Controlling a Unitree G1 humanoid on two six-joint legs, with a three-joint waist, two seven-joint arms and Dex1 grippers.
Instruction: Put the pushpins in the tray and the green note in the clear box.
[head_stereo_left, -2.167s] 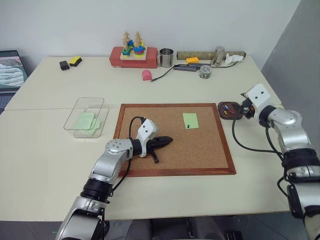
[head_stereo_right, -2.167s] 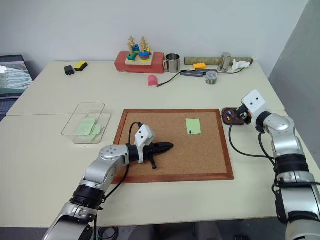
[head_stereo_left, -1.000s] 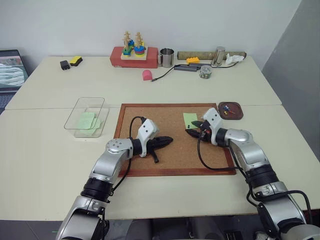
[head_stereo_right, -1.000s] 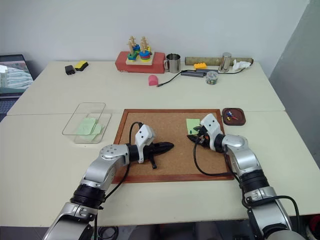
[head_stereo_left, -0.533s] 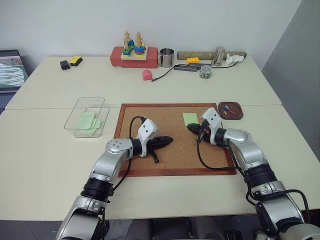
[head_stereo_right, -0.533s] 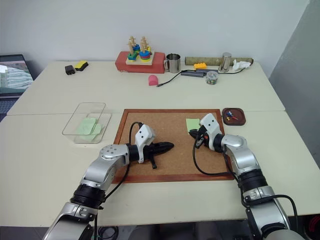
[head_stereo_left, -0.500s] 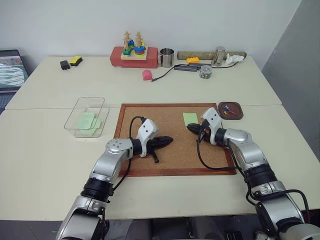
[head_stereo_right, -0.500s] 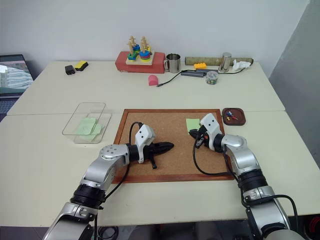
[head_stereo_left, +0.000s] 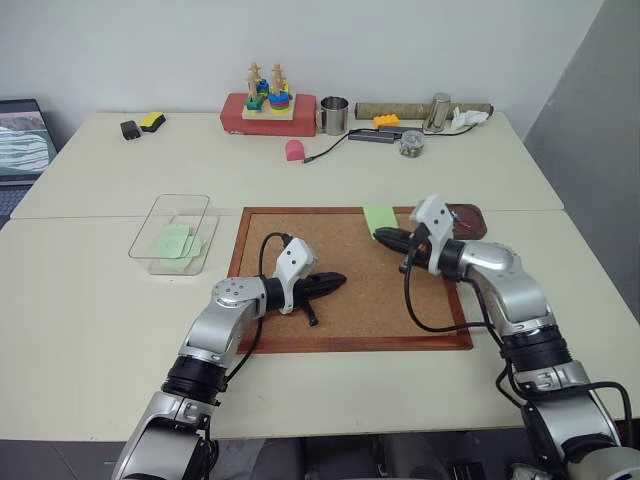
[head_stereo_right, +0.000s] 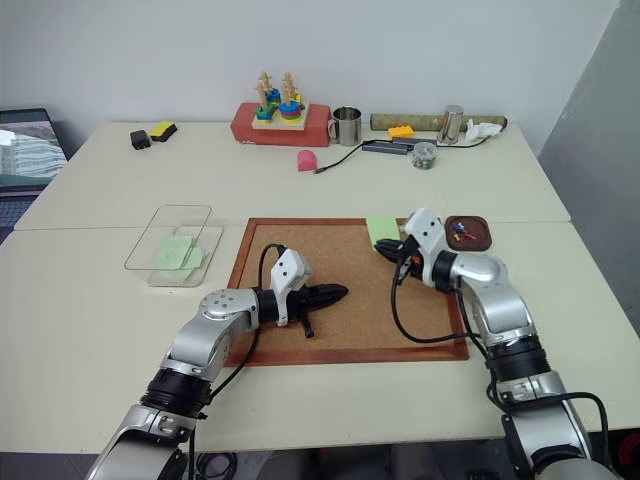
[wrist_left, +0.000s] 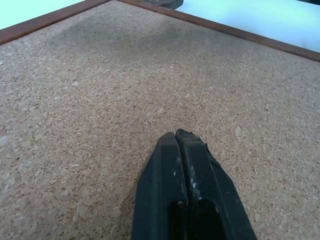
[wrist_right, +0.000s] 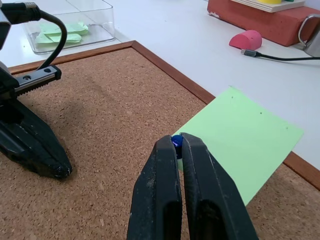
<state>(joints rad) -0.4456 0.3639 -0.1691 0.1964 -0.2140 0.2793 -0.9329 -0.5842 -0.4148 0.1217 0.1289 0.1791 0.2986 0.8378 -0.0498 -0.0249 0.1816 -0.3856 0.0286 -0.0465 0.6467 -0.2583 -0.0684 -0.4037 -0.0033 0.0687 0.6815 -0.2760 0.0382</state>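
A: Start at the left; the clear box (head_stereo_left: 170, 232) is thin transparent plastic with low walls and rounded corners, standing on the pale table (head_stereo_left: 90, 300) just off the cork board (head_stereo_left: 350, 290); pale green slips already lie flat in it.

B: And the left gripper (wrist_left: 176, 136)?

A: Its black fingers are pressed together on nothing, lying low over the grainy cork near the middle of the board; no risk there unless it drags across the surface.

B: The right gripper (wrist_right: 176, 140) is the worry, I take it.

A: Yes; its fingers are clamped on a pushpin with a small blue head (wrist_right: 176, 141), and the green note (wrist_right: 240, 145) seems to hang from that pin, its far part reaching over the board's wooden frame at the back edge.

B: So what goes wrong?

A: I'd judge two things; the head is tiny, smooth and round, so it could squirt out of the pinch and bounce off; and the note is thin, limp paper, so if it rides along on the pin it may end up at the tray instead of the box, or flutter off to the table.

B: The tray (head_stereo_right: 478, 228) itself?

A: Small, dark brown, rounded-square with a raised rim, just beyond the board's right rear corner; coloured pins already lie in it.
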